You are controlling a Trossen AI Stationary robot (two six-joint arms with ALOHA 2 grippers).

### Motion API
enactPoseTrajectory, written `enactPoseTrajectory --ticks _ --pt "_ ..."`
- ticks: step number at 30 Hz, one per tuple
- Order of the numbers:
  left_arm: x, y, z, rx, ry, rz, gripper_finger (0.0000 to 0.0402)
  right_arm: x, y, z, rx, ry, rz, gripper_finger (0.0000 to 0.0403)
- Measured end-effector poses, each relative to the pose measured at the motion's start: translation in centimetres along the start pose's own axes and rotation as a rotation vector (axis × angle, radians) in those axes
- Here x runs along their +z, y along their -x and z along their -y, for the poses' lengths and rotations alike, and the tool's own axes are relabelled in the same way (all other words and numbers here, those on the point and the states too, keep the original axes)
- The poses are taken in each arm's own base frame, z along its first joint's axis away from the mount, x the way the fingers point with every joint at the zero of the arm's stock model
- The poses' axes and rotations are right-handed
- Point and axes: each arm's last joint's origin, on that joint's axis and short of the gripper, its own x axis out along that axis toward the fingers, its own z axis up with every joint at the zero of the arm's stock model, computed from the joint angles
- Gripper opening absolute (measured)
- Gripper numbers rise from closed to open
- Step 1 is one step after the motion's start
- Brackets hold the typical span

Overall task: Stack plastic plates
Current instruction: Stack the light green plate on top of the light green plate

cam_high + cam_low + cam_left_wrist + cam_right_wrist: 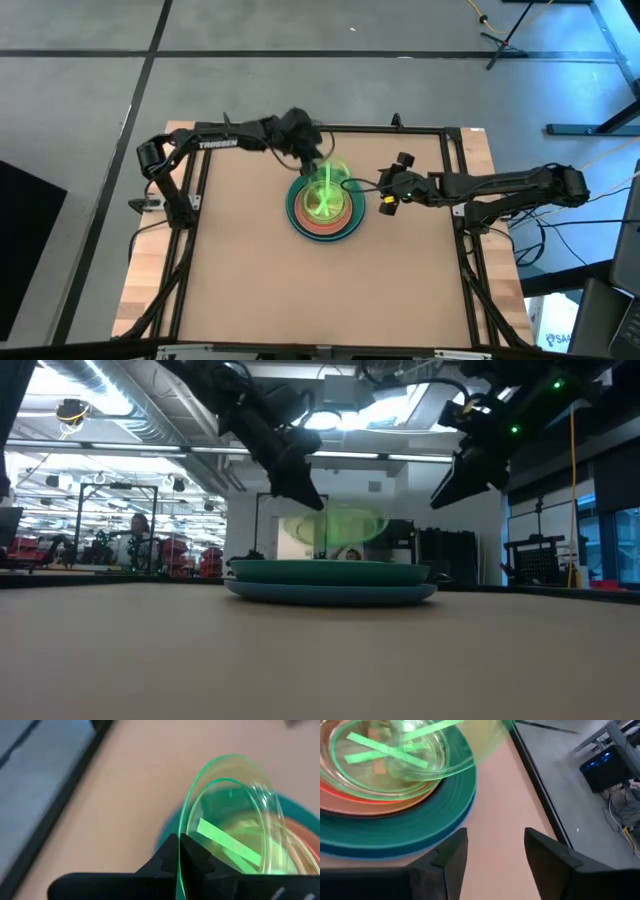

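Observation:
A stack of plates [296,216] lies at the table's middle: blue [370,848] at the bottom, then teal [437,802], peach [395,808] and translucent pink-red [345,794]. No black plate shows. My left gripper [313,165] is at the stack's far side, shut on a translucent bright green plate [326,190] held tilted over the stack. In the low view the green plate [345,525] hangs just above the teal plate [330,571]. My right gripper [386,197] is open, empty and raised off the table at the stack's right side. My left gripper [180,851] pinches the green plate's rim [183,831] between its two fingers, on the far side of the plate. The fingers slant down from the far left. The plate is tilted and appears lifted clear of the stack; whether its lower edge touches the stack cannot be told.
A black frame [455,180] borders the brown table top. Bare table [320,290] lies on the near side of the stack and to its left. The grey floor beyond the table's edge [555,765] shows in the right wrist view.

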Motion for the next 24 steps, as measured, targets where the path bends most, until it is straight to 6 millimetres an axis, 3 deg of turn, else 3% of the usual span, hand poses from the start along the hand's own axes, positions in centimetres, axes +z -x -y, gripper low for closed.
enactPoseTrajectory --ticks 5,12,24 --pt "-1.3 -1.0 3.0 -0.021 -0.073 -0.053 0.0 0.0 -0.1 0.0 0.001 -0.007 -0.006 0.019" --pt "-3.4 -1.9 4.8 0.043 -0.104 -0.114 0.0009 0.0 -0.1 -0.1 0.001 -0.004 0.0 0.019" --pt "-3.8 -2.2 5.8 -0.094 -0.063 -0.104 0.0122 -0.6 -0.5 -0.6 0.089 -0.04 0.022 0.019"
